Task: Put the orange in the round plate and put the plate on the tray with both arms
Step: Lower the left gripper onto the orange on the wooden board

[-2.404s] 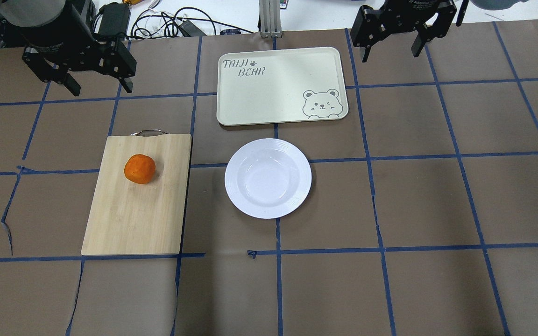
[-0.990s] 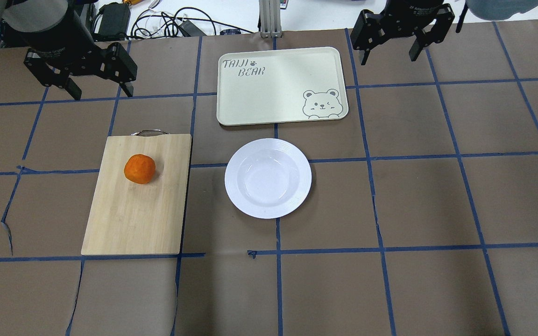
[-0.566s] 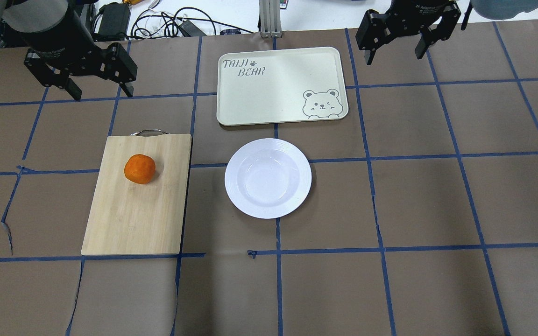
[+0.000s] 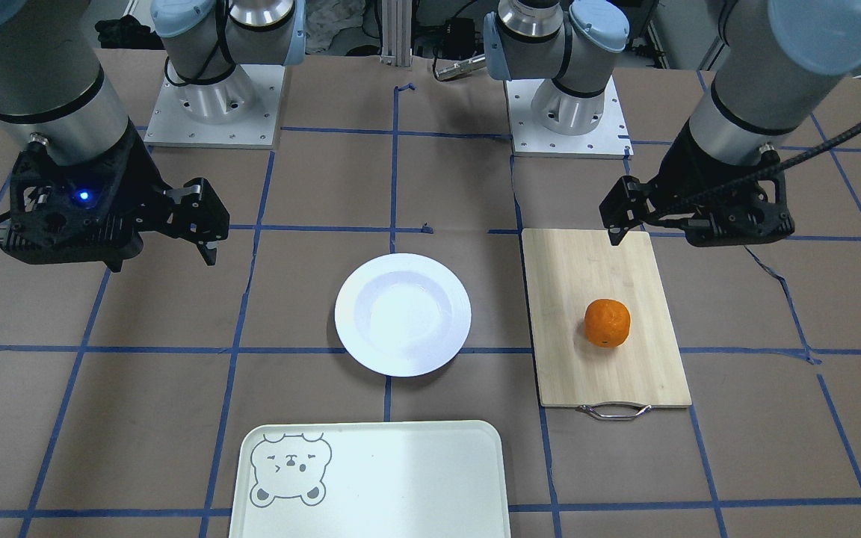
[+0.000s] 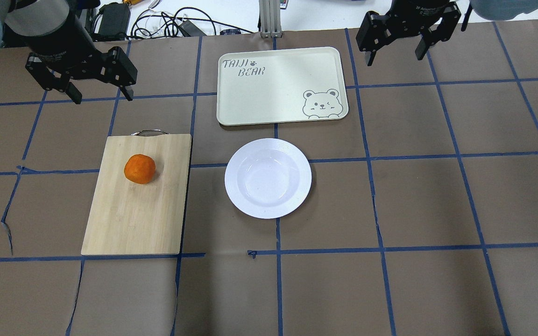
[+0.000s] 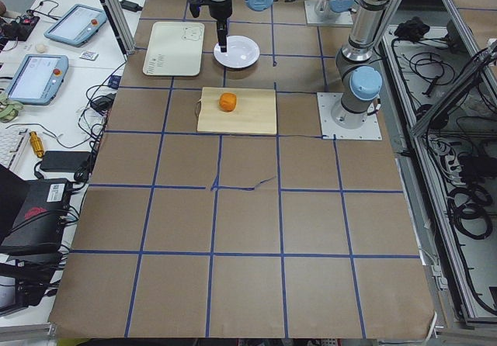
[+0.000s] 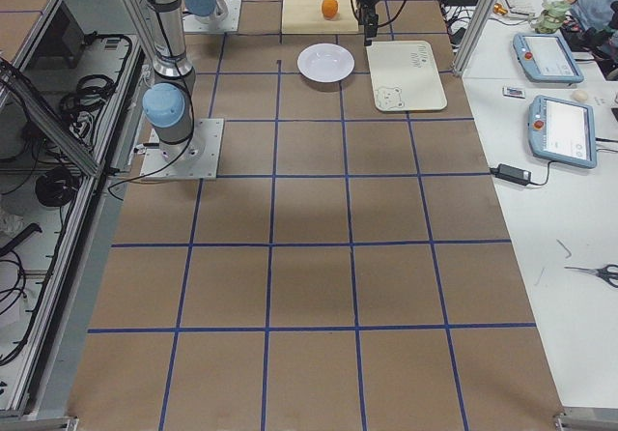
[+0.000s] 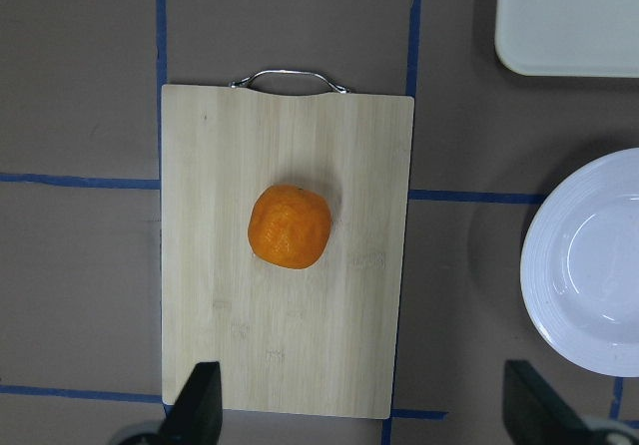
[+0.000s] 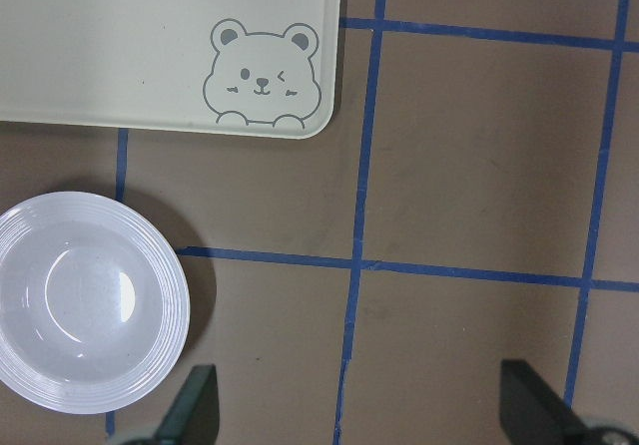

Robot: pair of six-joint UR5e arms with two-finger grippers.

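Note:
The orange (image 5: 139,169) rests on a bamboo cutting board (image 5: 133,219), left of the empty round white plate (image 5: 268,178). Beyond the plate lies the pale tray (image 5: 273,88) with a bear face in its corner. My left gripper (image 5: 103,95) hangs open above the table behind the board's handle. In the left wrist view the orange (image 8: 290,226) sits well ahead of the gripper's (image 8: 364,410) spread fingers. My right gripper (image 5: 396,57) is open too, high beside the tray's far right corner. In the right wrist view the plate (image 9: 90,315) and the tray (image 9: 150,36) lie to the left.
Brown paper with blue tape lines covers the table (image 5: 414,196). Cables and a power brick (image 5: 112,21) lie past the far edge. The board's metal handle (image 5: 149,132) points toward the left gripper.
The right gripper has hardly moved and the left gripper has shifted a little toward the board. Orange, plate and tray have not moved.

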